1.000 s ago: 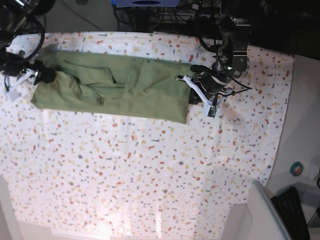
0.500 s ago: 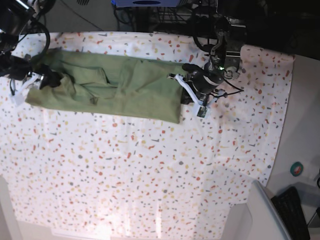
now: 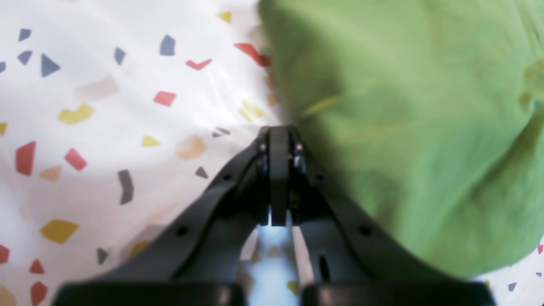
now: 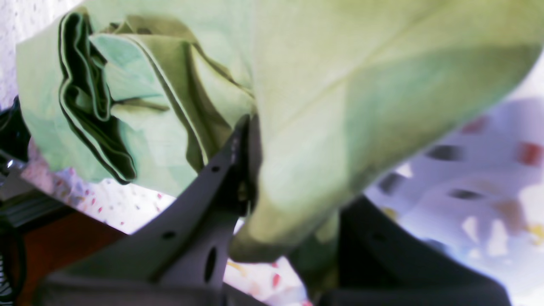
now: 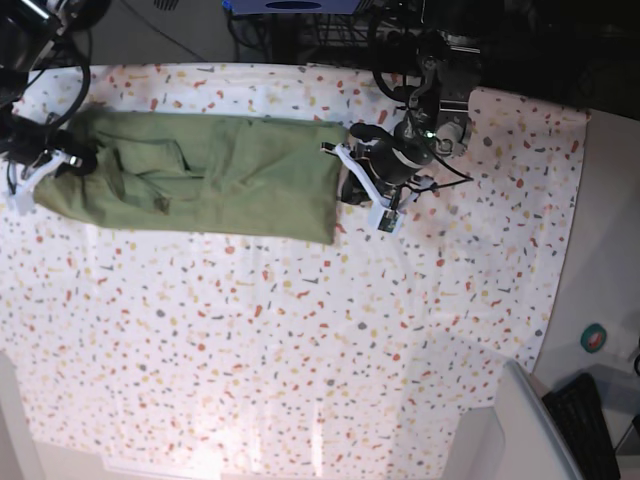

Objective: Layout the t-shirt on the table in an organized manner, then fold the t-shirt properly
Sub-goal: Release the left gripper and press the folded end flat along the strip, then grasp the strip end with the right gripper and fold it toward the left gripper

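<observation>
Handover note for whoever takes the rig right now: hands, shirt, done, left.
Left hand: shut, at the shirt's end; a grip on cloth isn't visible.
Right hand: at the other end, shirt cloth bunched between its fingers.
Shirt: a long strip across the far part of the speckled cloth, smooth toward the left hand, rumpled toward the right.
Done: gathered into a strip.
Left: likely smooth the rumpled part, then finish folding.

The t-shirt is plain olive green, gathered into a long, creased band lying crosswise near the far edge of the worktop. Loose folds bunch toward the base view's left; the opposite end lies flatter. The worktop is covered in white cloth with red, orange, yellow and grey flecks.
</observation>
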`<state>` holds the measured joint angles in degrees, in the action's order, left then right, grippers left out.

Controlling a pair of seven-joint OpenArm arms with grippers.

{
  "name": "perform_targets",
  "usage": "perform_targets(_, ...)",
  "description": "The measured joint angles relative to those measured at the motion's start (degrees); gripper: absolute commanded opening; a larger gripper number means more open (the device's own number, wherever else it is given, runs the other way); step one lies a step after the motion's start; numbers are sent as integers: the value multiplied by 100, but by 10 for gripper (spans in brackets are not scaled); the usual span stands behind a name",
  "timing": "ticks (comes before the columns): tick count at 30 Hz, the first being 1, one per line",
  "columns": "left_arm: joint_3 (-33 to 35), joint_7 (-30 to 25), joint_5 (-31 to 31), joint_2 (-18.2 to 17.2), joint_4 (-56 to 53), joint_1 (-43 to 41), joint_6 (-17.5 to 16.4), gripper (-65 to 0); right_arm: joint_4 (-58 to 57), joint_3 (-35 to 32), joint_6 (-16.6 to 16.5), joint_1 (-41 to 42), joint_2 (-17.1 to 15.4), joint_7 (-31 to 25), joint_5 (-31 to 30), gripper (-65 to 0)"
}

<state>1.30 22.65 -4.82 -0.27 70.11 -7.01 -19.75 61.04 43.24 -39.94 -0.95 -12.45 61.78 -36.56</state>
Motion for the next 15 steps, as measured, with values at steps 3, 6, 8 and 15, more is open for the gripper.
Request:
perform_targets(3, 0, 52, -2, 66, 0, 15, -2, -650, 356, 0, 2, -57, -52, 50, 20, -650)
perform_targets(6, 103, 90, 4, 114, -15, 48, 0, -650, 997, -7, 37, -197, -48, 37, -33, -650)
perform_targets(8, 323, 166, 24, 92, -35, 114, 0, -650, 1405, -247, 503, -328, -61, -13, -7, -650)
perform_targets(15, 542, 122, -68, 269, -562, 487, -111, -650, 2651, -1276, 2000, -667, 81, 26, -37, -650)
